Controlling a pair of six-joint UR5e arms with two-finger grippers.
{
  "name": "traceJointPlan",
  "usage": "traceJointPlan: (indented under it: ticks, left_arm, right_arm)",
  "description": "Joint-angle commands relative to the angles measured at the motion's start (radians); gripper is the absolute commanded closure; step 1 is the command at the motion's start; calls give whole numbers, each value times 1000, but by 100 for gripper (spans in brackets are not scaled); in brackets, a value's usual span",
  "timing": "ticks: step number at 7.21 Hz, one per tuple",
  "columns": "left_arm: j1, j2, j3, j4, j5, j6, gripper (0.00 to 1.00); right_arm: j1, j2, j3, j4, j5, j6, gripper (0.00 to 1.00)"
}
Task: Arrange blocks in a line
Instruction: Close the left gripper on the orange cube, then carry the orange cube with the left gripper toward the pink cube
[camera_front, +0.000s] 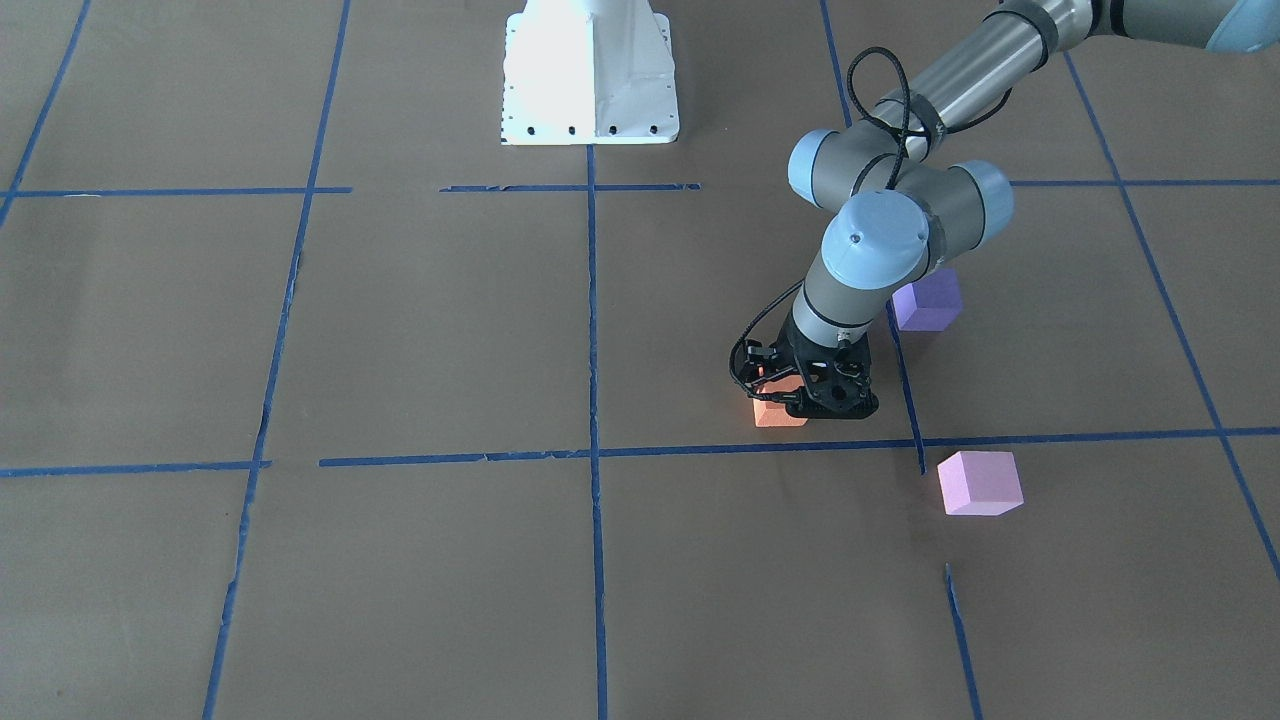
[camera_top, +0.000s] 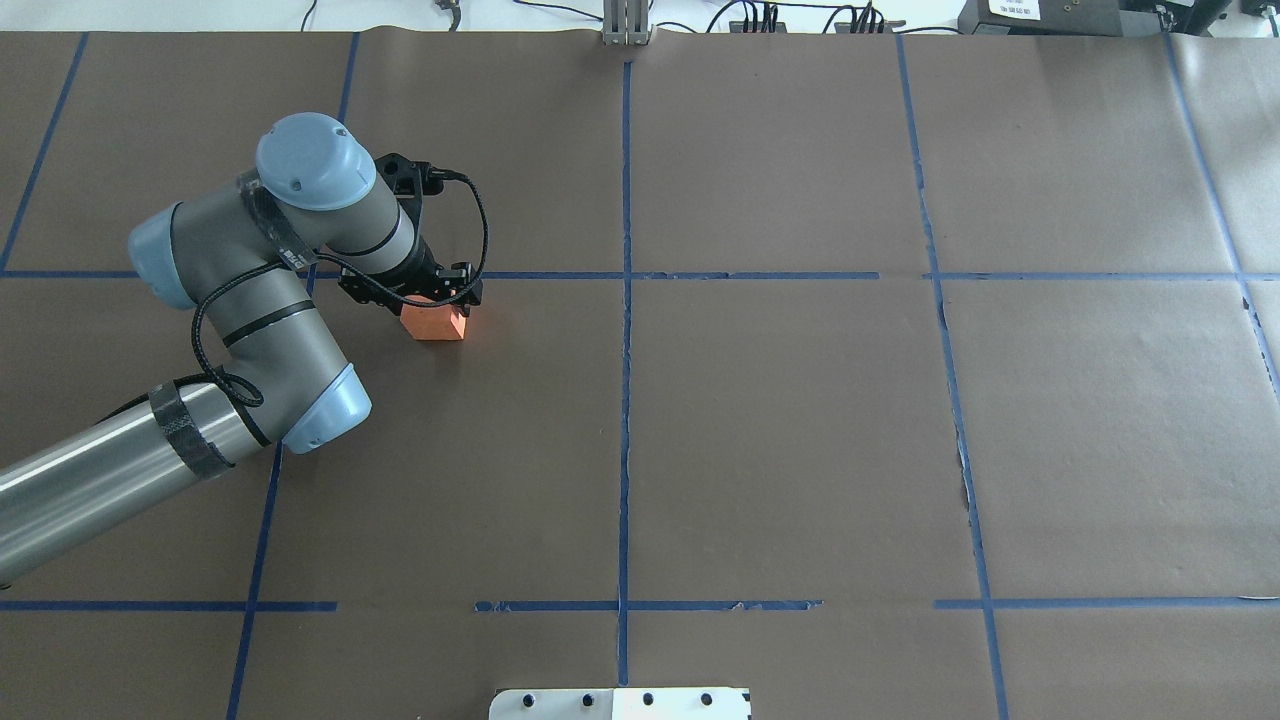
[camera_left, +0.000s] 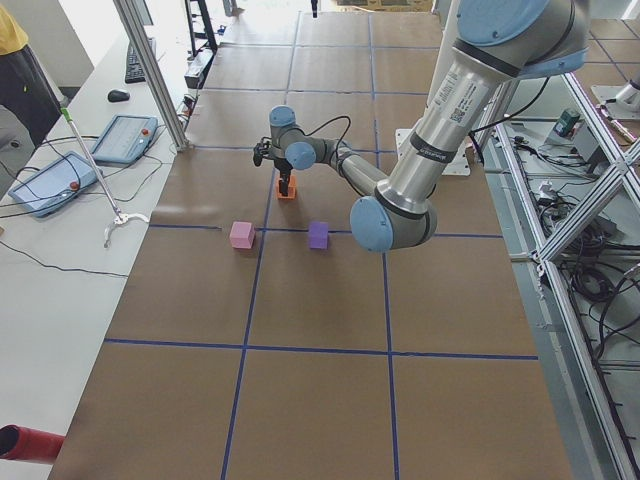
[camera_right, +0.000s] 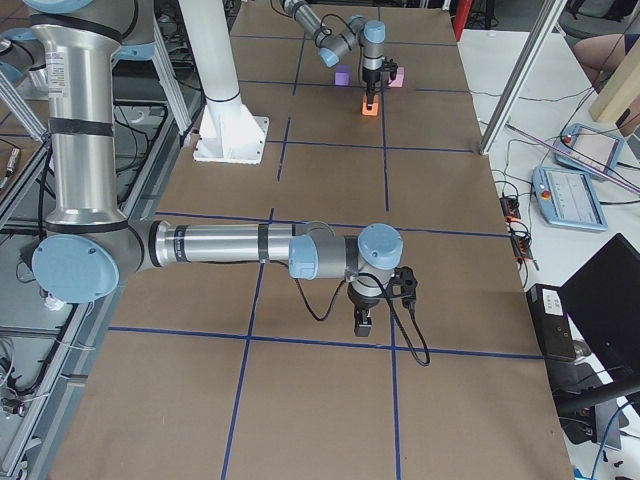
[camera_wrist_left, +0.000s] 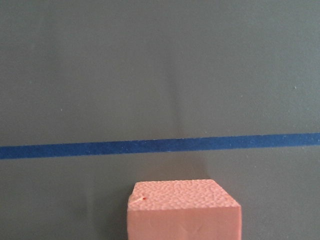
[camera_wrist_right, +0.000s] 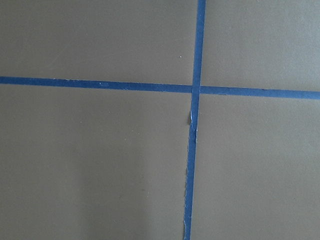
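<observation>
The orange block (camera_front: 778, 414) sits low at the table, just short of a blue tape line, between my left gripper's fingers. It also shows in the overhead view (camera_top: 437, 324) and the left wrist view (camera_wrist_left: 184, 210). My left gripper (camera_front: 812, 398) points down over it and is only starting to close on it. The dark purple block (camera_front: 928, 302) lies behind the left wrist. The pale pink block (camera_front: 978, 483) lies past the tape line; both are hidden under the arm in the overhead view. My right gripper (camera_right: 362, 322) hangs far off over bare paper; I cannot tell whether it is open or shut.
Brown paper with a blue tape grid (camera_top: 626, 400) covers the table. The white robot base (camera_front: 590, 75) stands at the robot's edge. A side bench with tablets (camera_left: 120, 138) and a metal post (camera_left: 155, 75) runs along the operators' side.
</observation>
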Motion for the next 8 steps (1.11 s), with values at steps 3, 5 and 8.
traceJointPlan:
  ticks: [3, 5, 8]
  left_arm:
    - [-39, -1, -65, 5, -2, 0, 81]
    - [-156, 31, -209, 124, -27, 52, 87]
    - [-249, 200, -263, 115, -93, 238, 87]
  right_arm:
    - [0, 0, 0, 0, 0, 0, 0]
    - [0, 0, 0, 0, 0, 0, 0]
    - [0, 0, 0, -1, 0, 0, 0]
